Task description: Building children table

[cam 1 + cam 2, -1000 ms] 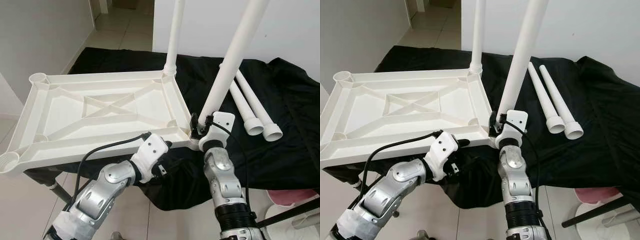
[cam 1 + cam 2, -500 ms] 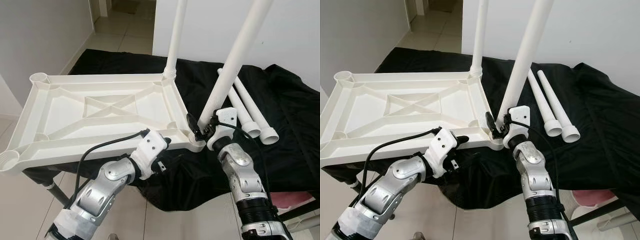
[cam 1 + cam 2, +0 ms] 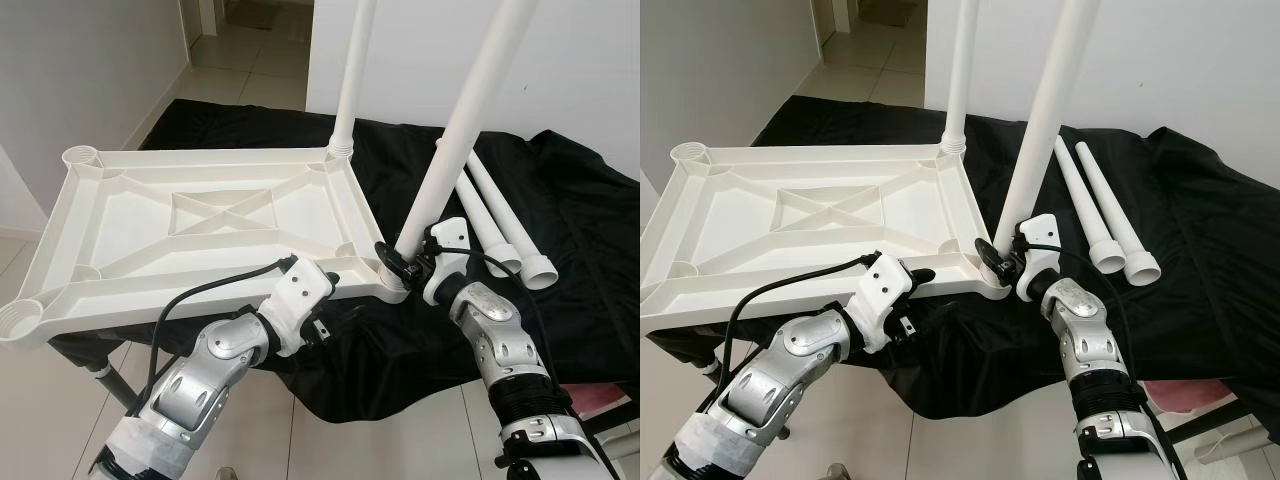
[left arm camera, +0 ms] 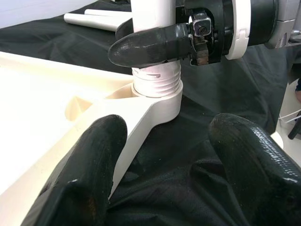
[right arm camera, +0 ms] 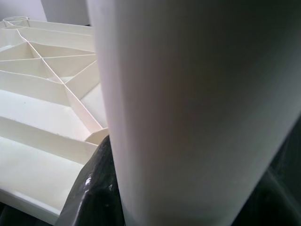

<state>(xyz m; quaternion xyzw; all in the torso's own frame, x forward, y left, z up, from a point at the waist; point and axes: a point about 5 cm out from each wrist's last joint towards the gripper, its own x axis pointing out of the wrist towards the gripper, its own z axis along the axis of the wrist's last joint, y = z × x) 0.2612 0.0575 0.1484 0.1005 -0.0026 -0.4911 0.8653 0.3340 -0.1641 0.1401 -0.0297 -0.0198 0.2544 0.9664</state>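
Now the right tool [image 3: 400,266] grips a leg [image 3: 455,130] seated in the tabletop's [image 3: 200,215] near corner socket; the left tool [image 3: 325,290], unclenched, rests against that tabletop's edge. Next: twist the leg tight.

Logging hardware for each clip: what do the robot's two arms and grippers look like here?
Both arms are jointed silver metal segments with white plastic wrist housings. The left gripper and right gripper each have two long, rounded, glossy black fingers. A black cable loops along each forearm to the wrist. The left arm is wrapped in pale tape near its lower end; the right has a black ribbed collar lower down.
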